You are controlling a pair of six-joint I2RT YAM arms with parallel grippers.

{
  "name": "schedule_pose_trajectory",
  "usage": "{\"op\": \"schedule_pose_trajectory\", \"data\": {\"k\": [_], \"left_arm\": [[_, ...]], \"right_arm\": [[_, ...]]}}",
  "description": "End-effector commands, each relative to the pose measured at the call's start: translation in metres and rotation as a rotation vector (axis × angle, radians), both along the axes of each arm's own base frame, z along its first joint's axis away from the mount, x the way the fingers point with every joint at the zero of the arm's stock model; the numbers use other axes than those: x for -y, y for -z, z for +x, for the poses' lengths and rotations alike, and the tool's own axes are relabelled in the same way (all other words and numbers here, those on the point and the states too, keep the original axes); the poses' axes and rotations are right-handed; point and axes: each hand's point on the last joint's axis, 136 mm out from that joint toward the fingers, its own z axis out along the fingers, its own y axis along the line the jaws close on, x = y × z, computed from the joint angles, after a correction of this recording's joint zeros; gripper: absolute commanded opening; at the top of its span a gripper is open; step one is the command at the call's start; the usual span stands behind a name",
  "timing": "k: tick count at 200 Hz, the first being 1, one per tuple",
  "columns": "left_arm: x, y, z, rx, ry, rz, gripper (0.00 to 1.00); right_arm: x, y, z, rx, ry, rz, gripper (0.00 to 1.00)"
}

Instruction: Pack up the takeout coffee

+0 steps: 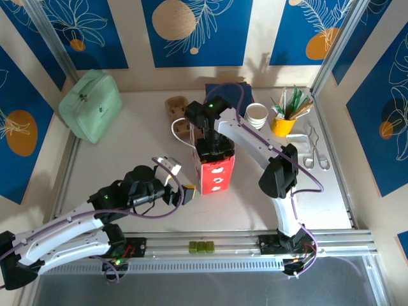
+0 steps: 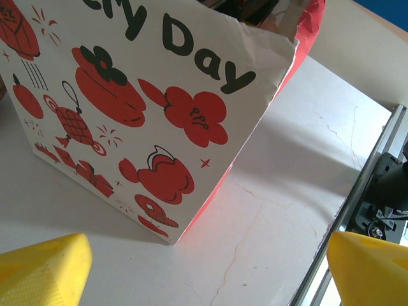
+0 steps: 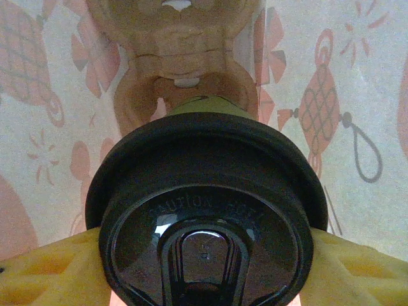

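"Day" on bag, "CAUTION" (embossed) on takeout coffee

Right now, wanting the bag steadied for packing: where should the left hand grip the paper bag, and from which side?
Probably the top edge of the paper bag, on its white printed wall, coming sideways from where the open left hand is. The bag stands upright, that thin wall faces this hand, and the right hand holding the takeout coffee fills the opening from above.
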Motion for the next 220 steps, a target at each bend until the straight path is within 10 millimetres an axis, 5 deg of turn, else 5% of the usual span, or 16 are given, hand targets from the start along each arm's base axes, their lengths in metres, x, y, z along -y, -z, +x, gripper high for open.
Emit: {"op": "schedule_pose_trajectory", "data": {"k": [1,220], "left_arm": [[0.000,0.004,0.000,-0.002,-0.009,0.003,0.95],[-0.001,0.009,0.001,-0.012,-0.018,0.008,0.96]], "right_arm": [[0.008,-0.012,-0.003,0.023,0.021,0.018,0.65],[0.004,-0.003,0.008,0.131,0.018,0.097,0.65]]}}
